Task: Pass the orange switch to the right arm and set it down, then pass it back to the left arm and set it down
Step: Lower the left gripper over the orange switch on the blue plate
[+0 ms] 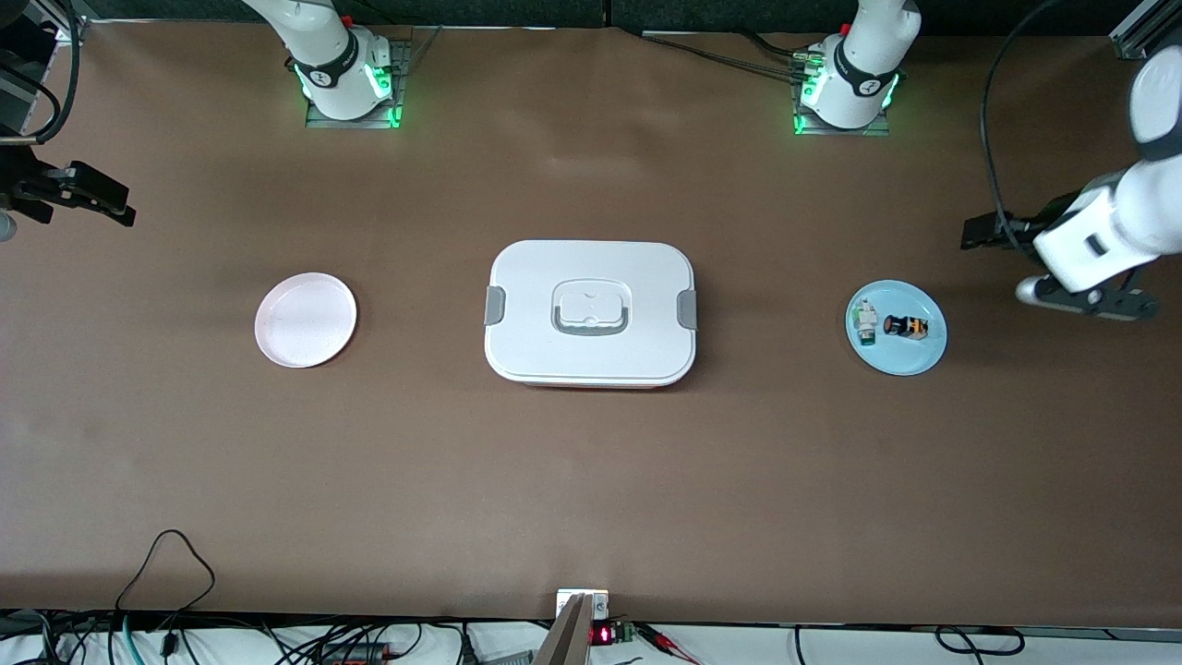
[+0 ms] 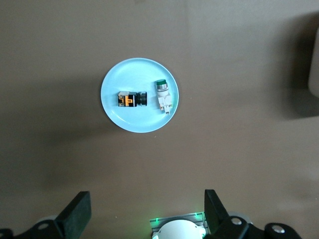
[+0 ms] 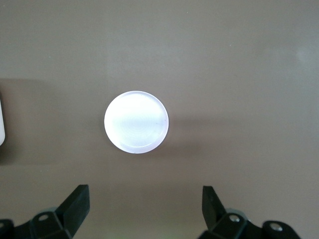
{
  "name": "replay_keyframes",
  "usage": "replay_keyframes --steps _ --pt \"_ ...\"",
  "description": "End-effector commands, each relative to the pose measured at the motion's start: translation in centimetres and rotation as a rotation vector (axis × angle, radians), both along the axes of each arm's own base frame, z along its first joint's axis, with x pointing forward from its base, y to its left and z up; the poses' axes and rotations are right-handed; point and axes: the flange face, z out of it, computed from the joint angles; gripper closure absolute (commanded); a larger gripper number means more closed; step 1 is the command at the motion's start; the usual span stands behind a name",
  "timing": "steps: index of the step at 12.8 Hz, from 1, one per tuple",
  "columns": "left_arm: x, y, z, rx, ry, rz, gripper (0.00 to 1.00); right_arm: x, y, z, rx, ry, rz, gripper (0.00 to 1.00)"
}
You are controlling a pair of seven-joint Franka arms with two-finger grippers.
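Note:
The orange switch (image 1: 905,327) lies on its side on a light blue plate (image 1: 923,356) toward the left arm's end of the table, beside a small white-and-green part (image 1: 865,320). The white box (image 1: 591,314) stands mid-table with its lid shut. My left gripper (image 1: 990,231) hangs open and empty, high up beside the blue plate. In the left wrist view the gripper (image 2: 144,211) is apart from the switch (image 2: 130,99). My right gripper (image 1: 97,196) is open and empty, high up near a white plate (image 1: 306,320). The right wrist view shows this gripper (image 3: 143,203) apart from that plate (image 3: 136,122).
The box lies between the two plates. The arms' bases (image 1: 351,83) (image 1: 845,92) stand at the table's edge farthest from the front camera. Cables (image 1: 166,554) lie at the nearest edge. The box's edge shows in both wrist views (image 2: 314,74) (image 3: 1,119).

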Motion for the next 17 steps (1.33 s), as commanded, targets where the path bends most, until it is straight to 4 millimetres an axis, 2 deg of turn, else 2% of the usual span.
replay_keyframes --steps 1,2,4,6,8,11,13,15,17 --pt "1.5 2.3 -4.7 -0.003 0.061 0.023 0.00 0.0 0.1 0.5 -0.001 0.005 0.013 0.00" --pt "2.1 3.4 -6.3 -0.004 0.056 0.040 0.00 0.0 0.1 0.5 -0.001 0.005 0.013 0.00" --pt "2.6 5.8 -10.8 -0.007 0.038 0.068 0.00 0.0 0.2 0.5 -0.003 0.005 0.014 0.00" --pt "2.1 6.8 -14.5 -0.006 0.001 0.078 0.00 0.0 0.2 0.6 -0.001 0.004 0.014 0.00" --pt "1.0 7.0 -17.3 -0.005 -0.018 0.082 0.00 0.0 0.2 0.6 -0.001 0.004 0.014 0.00" --pt "0.2 6.8 -20.0 -0.004 -0.042 0.080 0.00 0.0 0.2 0.5 0.003 0.005 0.009 0.00" --pt "-0.7 6.3 -22.6 -0.004 -0.074 0.073 0.00 0.0 0.4 0.7 0.002 0.002 0.014 0.00" --pt "-2.1 6.1 -25.2 -0.002 -0.104 0.074 0.00 0.0 0.4 0.7 0.002 0.002 0.014 0.00" --pt "-2.8 6.0 -26.6 -0.002 -0.121 0.075 0.00 -0.1 0.3 0.6 0.005 0.006 0.012 0.00"
